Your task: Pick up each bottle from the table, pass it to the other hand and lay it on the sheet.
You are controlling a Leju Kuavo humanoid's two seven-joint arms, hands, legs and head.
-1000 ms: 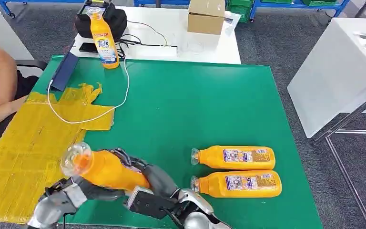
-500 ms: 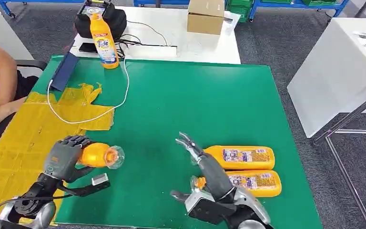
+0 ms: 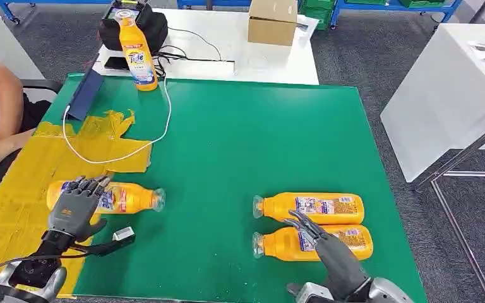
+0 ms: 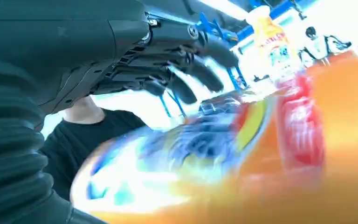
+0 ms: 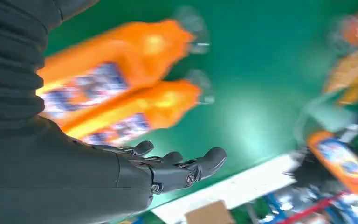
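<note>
We see one orange Tide detergent bottle [image 3: 110, 197] lying on its side across the edge of the yellow sheet [image 3: 19, 189], cap end poking out over the green table mat [image 3: 240, 145]. Our left hand [image 3: 72, 208] sits over its label end with fingers spread; the blurred left wrist view suggests the fingers are lifted off the bottle, so we read it as released, though contact is hard to rule out.

The coming move turns on our right hand [image 3: 319, 243]. It is empty with fingers extended, directly above the nearer lying bottle [image 3: 316, 243], the far lying bottle [image 3: 309, 208] just beyond it. Both bottles lie parallel and touching, long axes running across the table, caps pointing toward our left side. Our right hand is plainly the closer one, so we judge it should grasp the nearer bottle across its body.
</note>
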